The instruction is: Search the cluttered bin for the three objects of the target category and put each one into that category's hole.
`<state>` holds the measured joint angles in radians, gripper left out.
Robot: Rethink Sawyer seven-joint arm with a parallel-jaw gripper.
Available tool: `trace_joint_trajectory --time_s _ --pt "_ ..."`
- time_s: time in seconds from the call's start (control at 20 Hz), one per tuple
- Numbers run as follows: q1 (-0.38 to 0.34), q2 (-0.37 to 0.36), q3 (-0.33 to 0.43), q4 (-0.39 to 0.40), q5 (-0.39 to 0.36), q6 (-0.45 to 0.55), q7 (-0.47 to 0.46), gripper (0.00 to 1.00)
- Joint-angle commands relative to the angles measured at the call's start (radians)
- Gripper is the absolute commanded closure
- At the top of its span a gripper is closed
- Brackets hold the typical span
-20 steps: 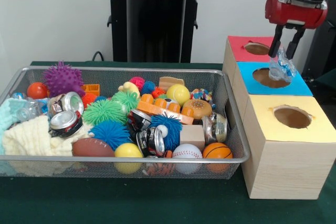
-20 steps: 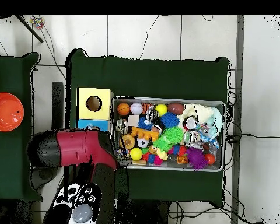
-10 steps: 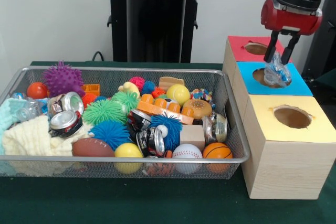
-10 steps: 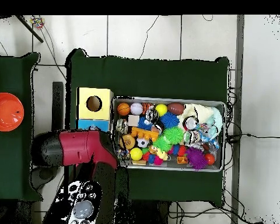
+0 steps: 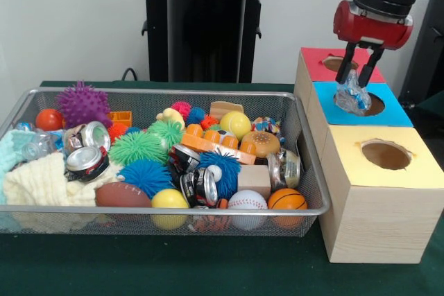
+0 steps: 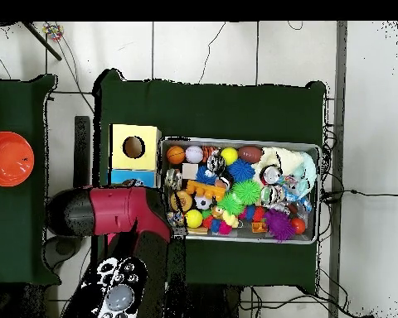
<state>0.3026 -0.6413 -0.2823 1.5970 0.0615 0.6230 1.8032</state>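
Observation:
The silver wire-mesh bin (image 5: 166,209) holds several spiky balls, sports balls, crushed cans, blocks and cloths. It also shows in the overhead view (image 6: 235,141). My gripper (image 5: 359,74) hangs above the left edge of the hole in the blue-topped box (image 5: 397,112). It is shut on a crumpled clear plastic bottle (image 5: 352,96), which hangs just over the hole's rim. In the overhead view my red arm (image 6: 111,211) covers the gripper and part of the blue box.
A red-topped box (image 5: 319,64) stands behind the blue one and a yellow-topped box (image 5: 385,171) in front, each with a round hole. The black pedestal (image 5: 205,25) stands behind the bin. An orange bowl (image 6: 7,157) sits on a side table.
My gripper has come down a little and moved left with the crumpled bottle, from over the middle of the blue box's hole to its left rim.

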Motion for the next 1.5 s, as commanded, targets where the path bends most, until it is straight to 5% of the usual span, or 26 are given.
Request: trace_joint_trajectory --time_s 0.05,0.95,1.5 --pt "-0.026 0.029 0.03 0.073 -0.016 0.069 0.147 1.0" --pt "-0.122 -0.002 0.184 0.192 0.093 0.108 0.11 1.0" --pt "-0.104 -0.004 0.179 0.203 0.107 0.124 0.151 1.0"
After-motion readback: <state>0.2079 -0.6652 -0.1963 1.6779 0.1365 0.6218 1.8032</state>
